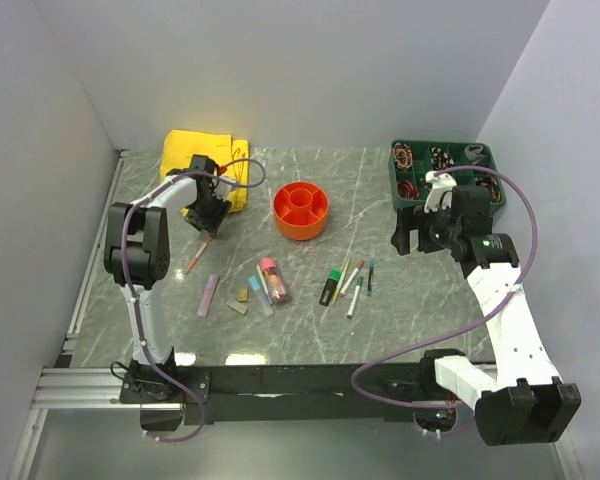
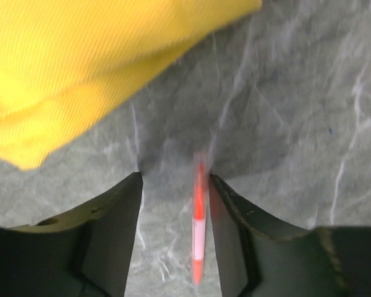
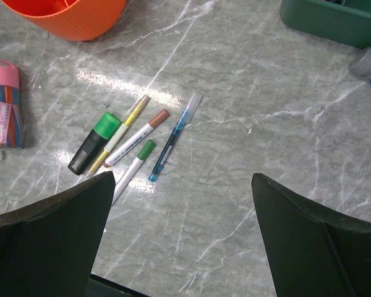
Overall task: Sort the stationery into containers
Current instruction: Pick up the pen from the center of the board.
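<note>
A thin red and white pen (image 2: 199,229) lies on the marble between the fingers of my left gripper (image 2: 176,177), close against the right finger, with a gap to the left one. The jaws stand partly apart and are not clamped on it. From above, that pen (image 1: 199,255) pokes out below the left gripper (image 1: 208,222). The orange organiser bowl (image 1: 301,210) sits at mid table. Several pens and markers (image 3: 133,142) lie ahead of my wide-open, empty right gripper (image 3: 182,179). A pink-capped tube (image 1: 272,278), a lilac stick (image 1: 209,295) and small eraser blocks (image 1: 242,300) lie near the front.
A folded yellow cloth (image 1: 195,160) lies just behind the left gripper, and it fills the top of the left wrist view (image 2: 80,62). A green tray (image 1: 445,170) of small parts stands at the back right. White walls close in three sides.
</note>
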### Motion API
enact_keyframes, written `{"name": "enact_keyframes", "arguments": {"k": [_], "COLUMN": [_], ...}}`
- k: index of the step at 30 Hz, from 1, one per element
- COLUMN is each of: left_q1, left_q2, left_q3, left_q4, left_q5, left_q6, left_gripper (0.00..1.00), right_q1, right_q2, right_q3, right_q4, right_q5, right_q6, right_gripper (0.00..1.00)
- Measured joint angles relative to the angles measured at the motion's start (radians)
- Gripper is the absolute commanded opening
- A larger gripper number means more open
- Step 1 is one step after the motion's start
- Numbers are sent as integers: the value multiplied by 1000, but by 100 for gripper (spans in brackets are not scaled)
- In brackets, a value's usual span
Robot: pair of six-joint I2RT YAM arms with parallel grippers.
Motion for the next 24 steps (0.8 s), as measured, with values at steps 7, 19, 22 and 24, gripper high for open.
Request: {"name": "enact_keyframes", "arguments": {"k": [7,19,22,24], "left_q1": [-6,-9,-8,-8], "left_q2": [40,37,37,37], "left_q3": [43,34,60,121], "left_q4": [-14,-18,-74,-156], "left_q5": [2,22,54,103], "left_q6": [6,11,6,-5], "left_gripper": [28,1,1,1], "right_q1": [-3,-11,-12,-12], "right_q2": [4,11,15,20], "right_q3": [0,0,0,1], "right_q4": [0,0,-2,-5], "right_q5": [-3,0,5,12], "right_q6": [-1,-5,-10,-14], "right_gripper": [100,100,100,100]}}
